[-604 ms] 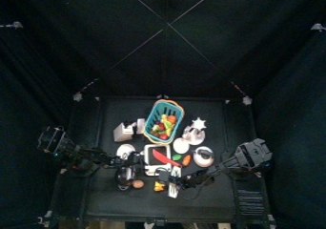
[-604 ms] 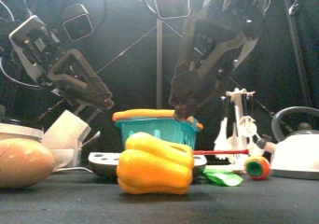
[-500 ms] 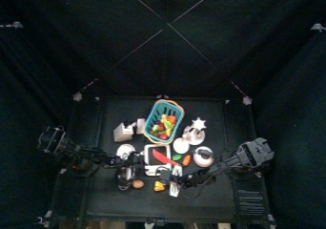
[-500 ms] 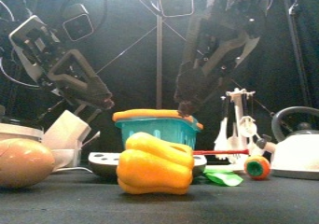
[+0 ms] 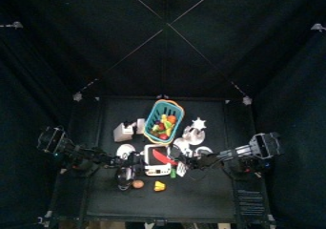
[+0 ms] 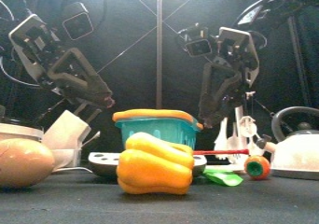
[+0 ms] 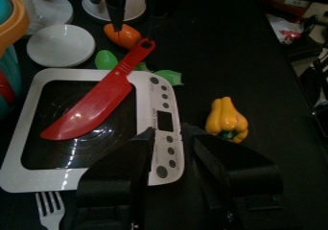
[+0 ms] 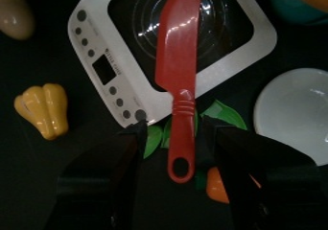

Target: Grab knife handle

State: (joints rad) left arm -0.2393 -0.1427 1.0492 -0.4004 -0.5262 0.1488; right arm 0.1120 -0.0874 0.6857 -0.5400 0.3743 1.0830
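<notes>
while the red knife [image 8: 177,57] lay flat on the white toy cooktop [image 8: 122,52] near the bench's [image 7: 224,42] front edge, its handle [image 8: 181,138] stuck out past the cooktop's edge over a green leaf-shaped piece [image 8: 222,115]. the right gripper [image 8: 177,130] hung just above that handle with its jaws spread wide on either side, not touching it. the left gripper [image 7: 179,157] hovered over the cooktop's button side; its jaws were apart. a yellow bell pepper [image 6: 155,162] sat at the front edge, beside the cooktop. a teal basket [image 6: 159,127] stood behind it, and a white plate [image 8: 298,100] lay near the handle.
</notes>
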